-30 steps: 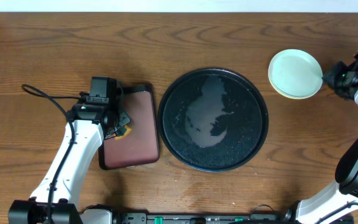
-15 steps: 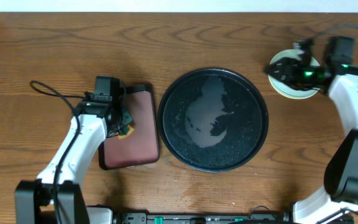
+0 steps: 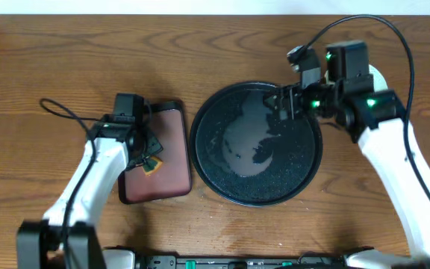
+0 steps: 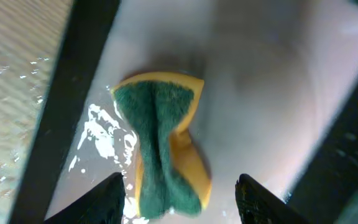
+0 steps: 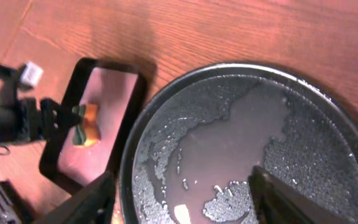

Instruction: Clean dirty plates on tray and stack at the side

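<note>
Currently: left gripper spread wide over the sponge on the maroon tray; right gripper spread, empty, above the wet black tray; plates stacked just beside it, which I fear my right arm could knock.

Overhead: plates at right tabletop edge mostly hidden behind right arm (only pale rim sliver shows; count and colours unreadable). Left wrist: sponge blurred, outline soft. Right wrist: tray cut off by right and bottom edges.
</note>
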You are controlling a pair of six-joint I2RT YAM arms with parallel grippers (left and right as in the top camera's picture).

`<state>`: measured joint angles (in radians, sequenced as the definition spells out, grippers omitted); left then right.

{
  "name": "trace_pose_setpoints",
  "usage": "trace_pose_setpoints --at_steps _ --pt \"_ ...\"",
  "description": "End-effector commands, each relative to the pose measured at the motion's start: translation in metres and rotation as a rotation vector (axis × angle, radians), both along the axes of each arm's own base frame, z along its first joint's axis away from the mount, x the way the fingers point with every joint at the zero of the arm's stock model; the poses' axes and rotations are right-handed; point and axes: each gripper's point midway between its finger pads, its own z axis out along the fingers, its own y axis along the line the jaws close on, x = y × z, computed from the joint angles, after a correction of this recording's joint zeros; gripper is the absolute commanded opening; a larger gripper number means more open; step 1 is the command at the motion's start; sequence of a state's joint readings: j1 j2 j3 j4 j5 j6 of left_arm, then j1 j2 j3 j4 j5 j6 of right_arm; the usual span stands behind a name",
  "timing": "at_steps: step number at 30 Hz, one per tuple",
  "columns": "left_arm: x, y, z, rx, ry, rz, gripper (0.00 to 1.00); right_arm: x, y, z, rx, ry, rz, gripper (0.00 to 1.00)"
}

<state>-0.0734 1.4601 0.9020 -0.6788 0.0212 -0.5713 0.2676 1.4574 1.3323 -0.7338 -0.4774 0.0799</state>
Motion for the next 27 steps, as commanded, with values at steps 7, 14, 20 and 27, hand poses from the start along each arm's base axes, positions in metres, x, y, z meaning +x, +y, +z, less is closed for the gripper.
trace_pose_setpoints --at_steps 7,14,20,27 --pt "-0.017 -0.011 0.126 -0.070 -0.370 -0.095 0.59 -0.065 -0.022 0.074 -0.028 -0.176 -0.024 0.76" --pt "-0.079 -0.015 0.189 -0.078 -0.619 -0.179 0.59 -0.126 -0.058 0.063 -0.133 -0.102 -0.088 0.86" --pt "-0.131 -0.011 0.175 -0.067 -0.627 -0.196 0.67 -0.160 -0.075 0.024 -0.169 -0.077 -0.110 0.99" --pt "-0.142 -0.010 0.161 -0.067 -0.604 -0.196 0.79 -0.149 -0.071 0.010 -0.117 -0.200 -0.127 0.99"
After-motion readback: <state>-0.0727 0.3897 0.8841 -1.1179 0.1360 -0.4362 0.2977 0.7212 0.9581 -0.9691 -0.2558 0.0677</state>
